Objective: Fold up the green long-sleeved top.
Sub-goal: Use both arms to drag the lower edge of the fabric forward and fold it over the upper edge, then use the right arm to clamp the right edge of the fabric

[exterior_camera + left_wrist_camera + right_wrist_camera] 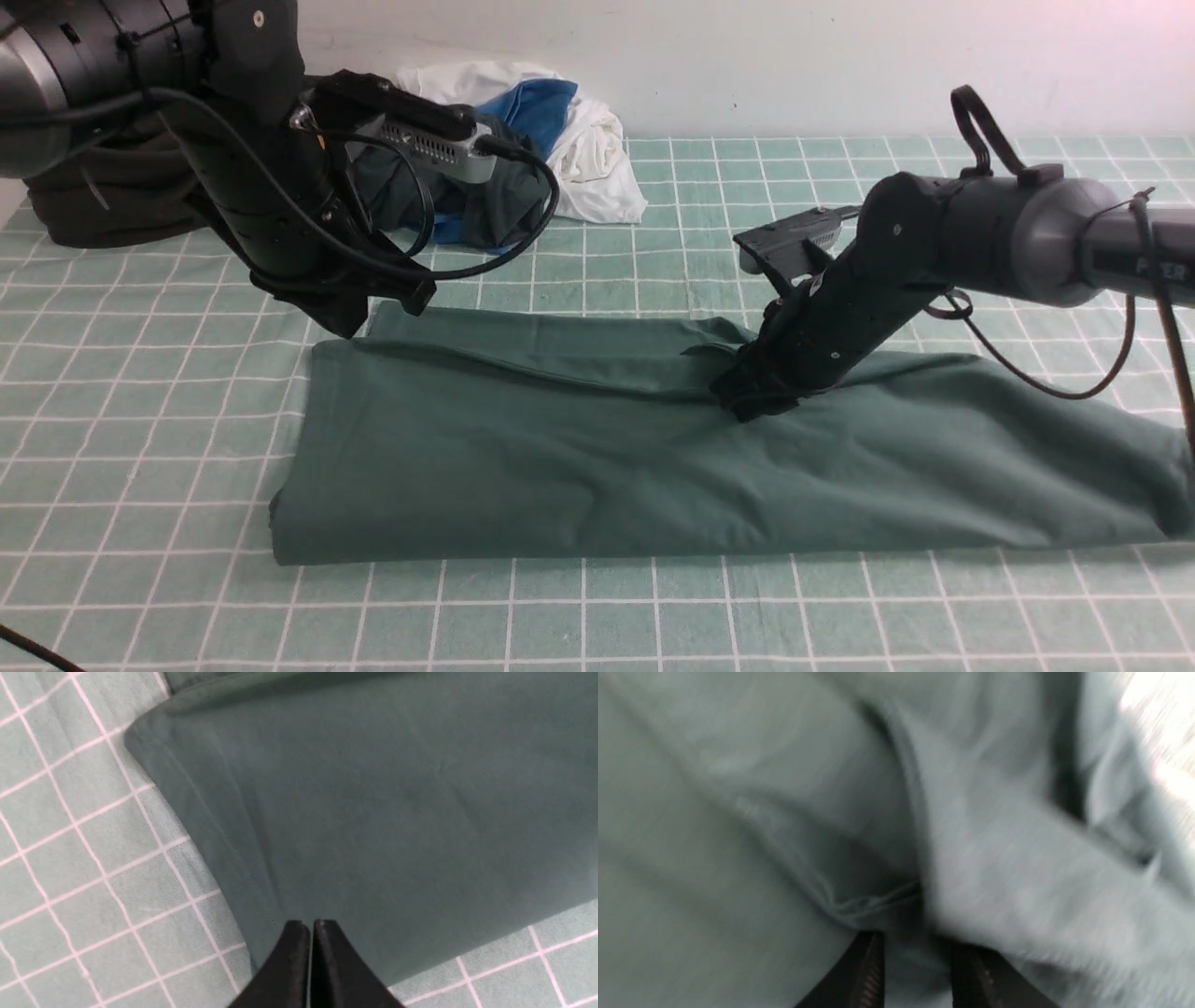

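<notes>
Green checked cover (896, 187) lies over the table up to a white wall (840, 56). The top (597, 467) lies across the middle of it, folded into a long band running left to right, its right end reaching the edge of the front view. At the back left sits a heap (523, 159) of other clothes, dark, white and blue, a little behind the top. My left gripper (311, 926) hangs above the top's far left corner, just by the stitched hem (219, 830). Its jaws are pressed tight together with the tips clear of the fabric, and none of it is caught between them. My right gripper (747, 399) is dug into a fold along the top's far edge, near the middle of the band. Its fingers (871, 975) stand narrow with a bunched ridge of the top pinched between them, though that wrist view is blurred
</notes>
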